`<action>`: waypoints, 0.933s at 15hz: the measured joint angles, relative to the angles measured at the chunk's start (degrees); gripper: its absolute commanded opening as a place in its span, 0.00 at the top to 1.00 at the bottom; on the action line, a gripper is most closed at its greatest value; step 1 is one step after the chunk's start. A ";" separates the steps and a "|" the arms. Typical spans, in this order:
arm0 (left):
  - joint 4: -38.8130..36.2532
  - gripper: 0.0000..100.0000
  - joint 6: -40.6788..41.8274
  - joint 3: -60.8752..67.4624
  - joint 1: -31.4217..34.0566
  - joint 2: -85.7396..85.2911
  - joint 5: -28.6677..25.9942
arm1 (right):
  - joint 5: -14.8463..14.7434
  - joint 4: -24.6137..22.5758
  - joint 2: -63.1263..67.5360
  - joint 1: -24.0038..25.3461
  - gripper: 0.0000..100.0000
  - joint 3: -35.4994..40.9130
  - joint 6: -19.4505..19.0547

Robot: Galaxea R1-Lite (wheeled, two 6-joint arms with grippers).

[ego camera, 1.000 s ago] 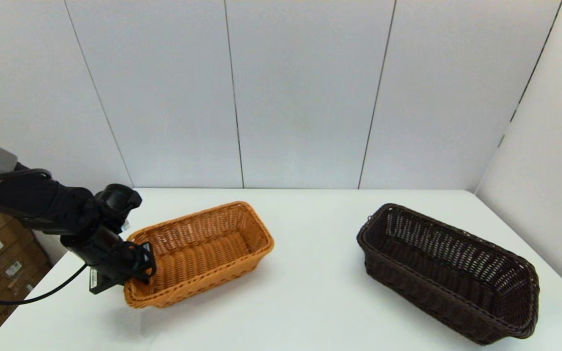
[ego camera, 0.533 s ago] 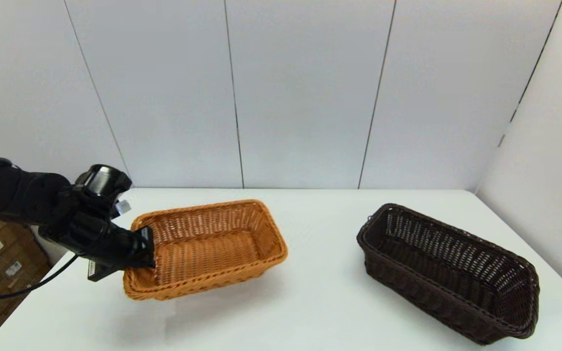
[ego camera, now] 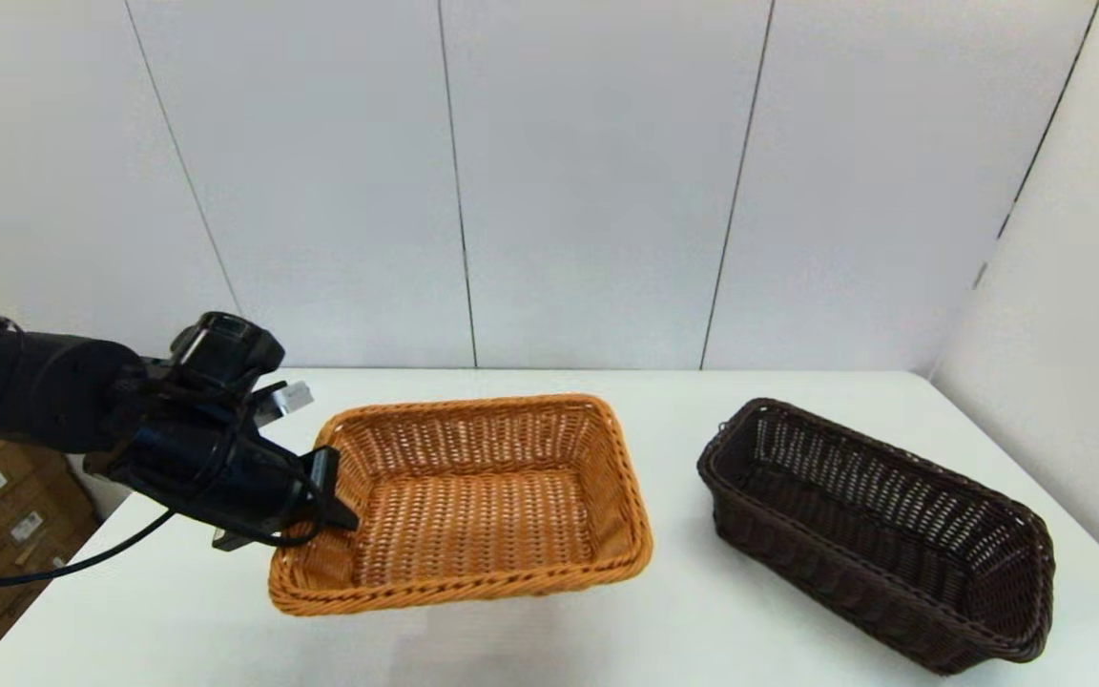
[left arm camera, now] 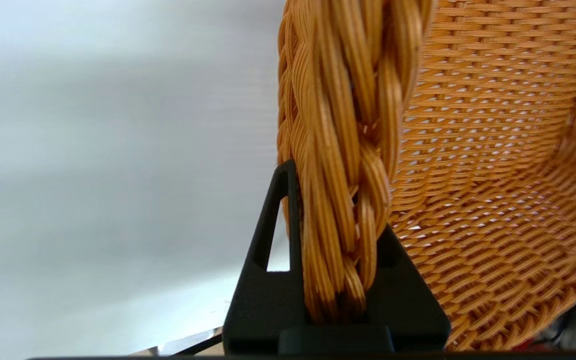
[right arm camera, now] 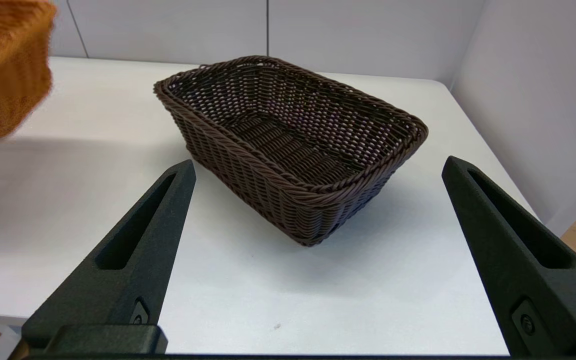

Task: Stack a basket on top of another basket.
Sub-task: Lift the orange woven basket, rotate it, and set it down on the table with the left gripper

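left gripper (ego camera: 325, 496) pinching orange-tan basket (ego camera: 483, 496) rim, held off table (ego camera: 607, 630) | dark brown basket (ego camera: 879, 534) to its right | right gripper (right arm camera: 318, 165) spread

Left arm (ego camera: 44, 391): matte black, thick rounded segments, glossy black cylindrical wrist housing. Thin black cable (ego camera: 63, 565) loops under forearm. Small white tag near wrist. Left end effector (ego camera: 325, 491): black wedge fingers with triangular cut-outs. Right end effector (right arm camera: 318, 170): same black tapered fingers (right arm camera: 133, 250), slotted, small round screw near base.
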 measured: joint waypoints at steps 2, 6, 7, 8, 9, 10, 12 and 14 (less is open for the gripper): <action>-0.16 1.00 0.22 -0.55 -2.85 0.74 0.00 | 0.02 0.00 0.00 0.00 0.00 0.00 0.00; -0.16 1.00 0.29 -2.67 -5.90 4.07 0.18 | 0.05 -0.02 0.00 0.00 0.00 0.00 0.02; -0.17 1.00 0.18 -3.41 -6.07 4.93 0.13 | 0.05 -0.02 0.00 0.00 0.00 0.00 0.02; -0.16 1.00 0.02 -4.30 -6.16 5.90 0.24 | 0.05 -0.02 0.00 0.00 0.00 0.00 0.02; -0.16 1.00 -0.04 -5.14 -6.21 6.86 0.44 | 0.02 0.00 0.00 0.00 0.00 0.00 0.00; -0.13 1.00 -0.20 -5.86 -6.34 7.80 0.60 | 0.05 0.00 0.00 0.00 0.00 0.00 0.00; -0.13 1.00 -0.39 -7.22 -6.95 9.51 0.68 | 0.00 0.00 0.00 0.00 0.00 0.00 0.00; -0.09 1.00 -0.39 -8.31 -8.44 11.08 0.96 | 0.00 -0.02 0.00 0.00 0.00 0.00 0.00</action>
